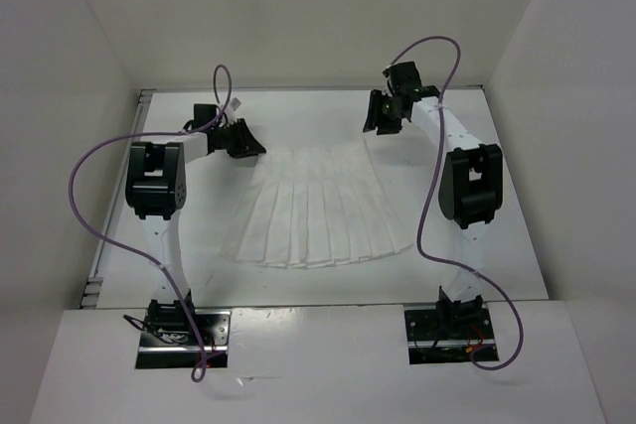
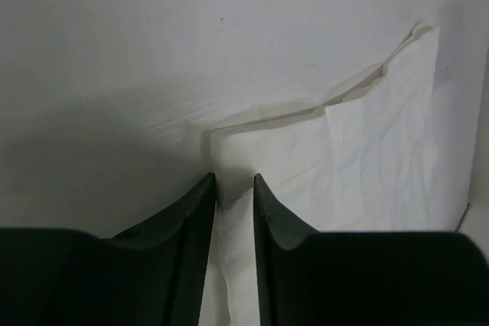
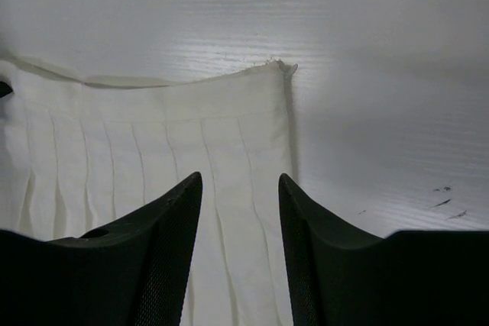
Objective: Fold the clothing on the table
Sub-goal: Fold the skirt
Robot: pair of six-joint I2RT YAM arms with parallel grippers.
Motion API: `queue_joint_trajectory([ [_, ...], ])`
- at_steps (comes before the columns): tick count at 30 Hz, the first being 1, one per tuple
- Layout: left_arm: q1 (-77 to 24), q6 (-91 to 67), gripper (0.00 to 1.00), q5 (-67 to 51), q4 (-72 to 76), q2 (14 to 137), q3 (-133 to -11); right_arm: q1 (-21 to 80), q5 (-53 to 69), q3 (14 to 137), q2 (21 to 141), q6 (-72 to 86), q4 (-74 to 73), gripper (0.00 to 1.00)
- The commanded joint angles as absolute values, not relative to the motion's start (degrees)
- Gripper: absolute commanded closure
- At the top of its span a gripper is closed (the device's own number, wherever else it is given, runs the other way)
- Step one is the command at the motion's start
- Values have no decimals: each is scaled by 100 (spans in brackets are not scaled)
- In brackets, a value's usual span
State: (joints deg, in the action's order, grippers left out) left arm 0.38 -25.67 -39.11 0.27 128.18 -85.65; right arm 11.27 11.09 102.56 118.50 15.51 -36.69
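The clothing [image 1: 318,211] is a white pleated garment spread in a fan shape on the table [image 1: 318,116], narrow end at the far side. My left gripper [image 1: 248,141] is down at its far left corner. In the left wrist view the left gripper [image 2: 234,177] has its jaws a narrow gap apart, with a crease of the clothing [image 2: 367,158] lying between them. My right gripper [image 1: 381,121] hovers by the far right corner. The right gripper [image 3: 240,177] is open, its fingers in the air above the clothing [image 3: 153,127] near the hemmed corner.
Plain white walls close in the table on three sides. A metal edge strip [image 1: 99,265] runs along the left side. Purple cables [image 1: 75,186] loop off both arms. A few small dark marks [image 3: 447,196] dot the table to the right of the garment.
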Motion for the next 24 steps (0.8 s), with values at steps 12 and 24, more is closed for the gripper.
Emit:
queue_joint_trajectory([
  [12,-35,-2575,100,-4377,26,13043,-8508,800,1837,11654,13192,1143,-4051,50],
  [24,-35,-2628,100,-4324,-79,13096,-8613,747,2206,11602,13596,1037,-4052,50],
])
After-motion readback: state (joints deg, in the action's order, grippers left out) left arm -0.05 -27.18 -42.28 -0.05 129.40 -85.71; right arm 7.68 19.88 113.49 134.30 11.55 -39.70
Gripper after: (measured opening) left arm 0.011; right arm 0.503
